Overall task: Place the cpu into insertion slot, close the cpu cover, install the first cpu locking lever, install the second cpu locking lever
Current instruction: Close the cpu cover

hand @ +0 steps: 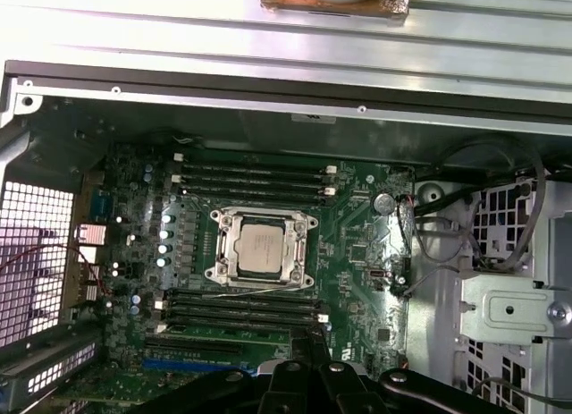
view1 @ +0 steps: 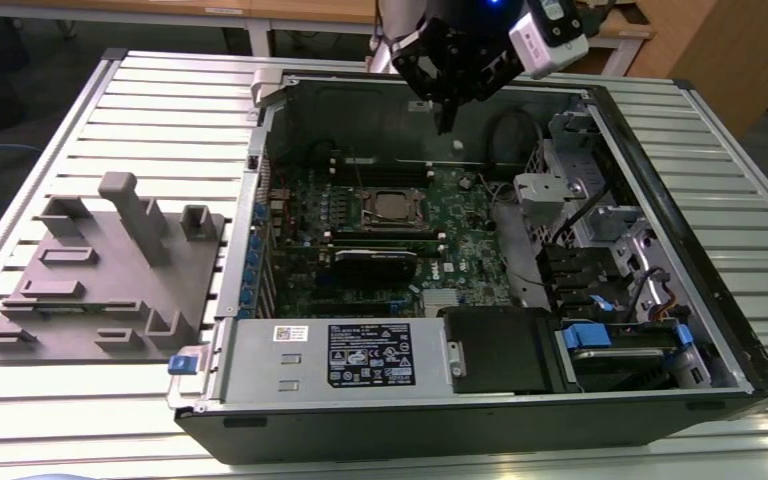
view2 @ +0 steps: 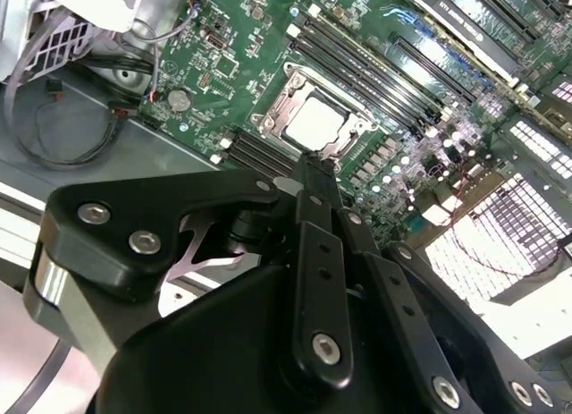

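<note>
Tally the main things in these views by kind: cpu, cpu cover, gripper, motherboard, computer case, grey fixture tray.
cpu: 1
cpu cover: 1
gripper: 1
green motherboard: 1
computer case: 1
grey fixture tray: 1
Total: 6

Bright even light, glare on cpu (view2: 315,123)

Metal, lacquered board and matt plastic.
The small square cpu (hand: 262,245) has a dull, smooth silver-grey metal top, and the thin silvery metal cpu cover (hand: 223,249) framing it shines brighter. The green motherboard (hand: 357,226) looks lightly glossy. The black gripper (view2: 315,164) is matt and smooth with bright steel screw heads. The ribbed silvery metal worktop (view1: 157,110) has a satin sheen. The grey moulded fixture (view1: 104,270) looks matt, like plastic.
</note>
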`<state>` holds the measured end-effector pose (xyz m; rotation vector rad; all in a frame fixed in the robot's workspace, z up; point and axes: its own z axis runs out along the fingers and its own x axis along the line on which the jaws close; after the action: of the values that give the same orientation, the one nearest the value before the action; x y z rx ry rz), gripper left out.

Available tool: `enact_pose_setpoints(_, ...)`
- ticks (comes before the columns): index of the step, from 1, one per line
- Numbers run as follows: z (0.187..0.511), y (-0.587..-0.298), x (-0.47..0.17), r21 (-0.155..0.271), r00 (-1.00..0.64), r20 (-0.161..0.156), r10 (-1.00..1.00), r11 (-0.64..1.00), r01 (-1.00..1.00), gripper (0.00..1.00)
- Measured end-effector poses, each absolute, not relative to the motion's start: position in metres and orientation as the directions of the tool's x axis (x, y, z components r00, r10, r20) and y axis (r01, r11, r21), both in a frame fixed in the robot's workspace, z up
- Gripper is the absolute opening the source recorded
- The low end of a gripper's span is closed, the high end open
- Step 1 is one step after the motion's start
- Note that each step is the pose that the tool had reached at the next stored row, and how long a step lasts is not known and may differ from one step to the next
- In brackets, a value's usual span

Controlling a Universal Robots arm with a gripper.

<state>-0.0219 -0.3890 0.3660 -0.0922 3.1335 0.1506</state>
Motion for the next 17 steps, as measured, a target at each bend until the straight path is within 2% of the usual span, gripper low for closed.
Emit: enact_pose_setpoints(17,0.344,-0.391,-0.027,0.096,-0.999,-0.007,-0.050,0.994,-0.050,0.10)
